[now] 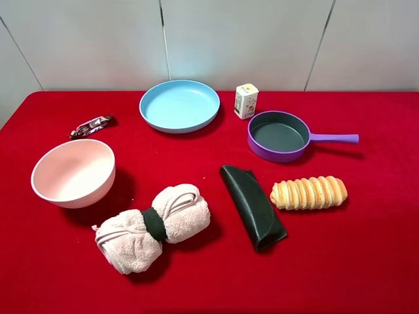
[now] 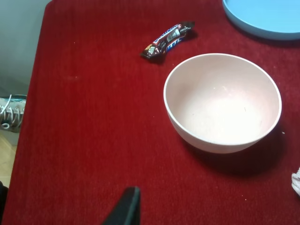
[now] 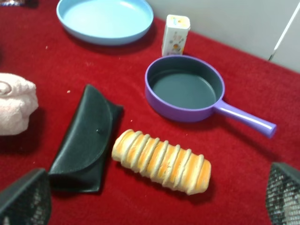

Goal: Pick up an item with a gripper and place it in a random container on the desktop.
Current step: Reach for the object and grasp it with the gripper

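With right end effector point(image 3: 153, 194) wide open and empty, left end effector point(image 2: 126, 206) unreadable, grip the pink towel point(image 1: 186, 212) at its band point(image 1: 154, 224).

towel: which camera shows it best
The exterior high view: the whole towel lies in frame, both pink ends and the dark band around its middle. The right wrist view catches only one pink end at the picture's edge. The left wrist view shows just a pale sliver at its edge.
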You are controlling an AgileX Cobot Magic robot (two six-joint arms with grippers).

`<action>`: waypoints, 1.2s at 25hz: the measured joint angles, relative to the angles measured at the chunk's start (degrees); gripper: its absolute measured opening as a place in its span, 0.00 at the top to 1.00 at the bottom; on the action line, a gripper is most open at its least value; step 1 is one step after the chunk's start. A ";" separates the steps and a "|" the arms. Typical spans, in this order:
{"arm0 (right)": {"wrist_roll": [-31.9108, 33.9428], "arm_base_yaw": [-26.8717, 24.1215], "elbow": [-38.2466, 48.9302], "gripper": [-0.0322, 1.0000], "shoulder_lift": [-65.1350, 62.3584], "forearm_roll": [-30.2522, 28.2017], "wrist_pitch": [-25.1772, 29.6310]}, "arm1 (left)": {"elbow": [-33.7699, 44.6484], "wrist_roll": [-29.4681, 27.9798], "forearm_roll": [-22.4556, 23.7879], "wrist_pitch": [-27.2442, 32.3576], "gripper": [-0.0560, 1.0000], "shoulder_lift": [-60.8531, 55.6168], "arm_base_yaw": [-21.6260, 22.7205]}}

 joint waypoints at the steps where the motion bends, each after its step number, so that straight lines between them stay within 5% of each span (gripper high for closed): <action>1: -0.36 0.00 -0.48 0.30 1.30 0.18 0.00 | 0.00 0.00 0.00 0.00 0.01 0.00 0.00; 22: -17.23 0.21 -10.53 0.30 28.38 4.20 -0.07 | 0.00 0.00 0.00 0.00 0.01 0.00 0.00; 30: -17.52 8.80 -13.84 0.30 35.94 2.49 -0.59 | 0.00 0.00 0.00 0.00 0.01 0.00 0.00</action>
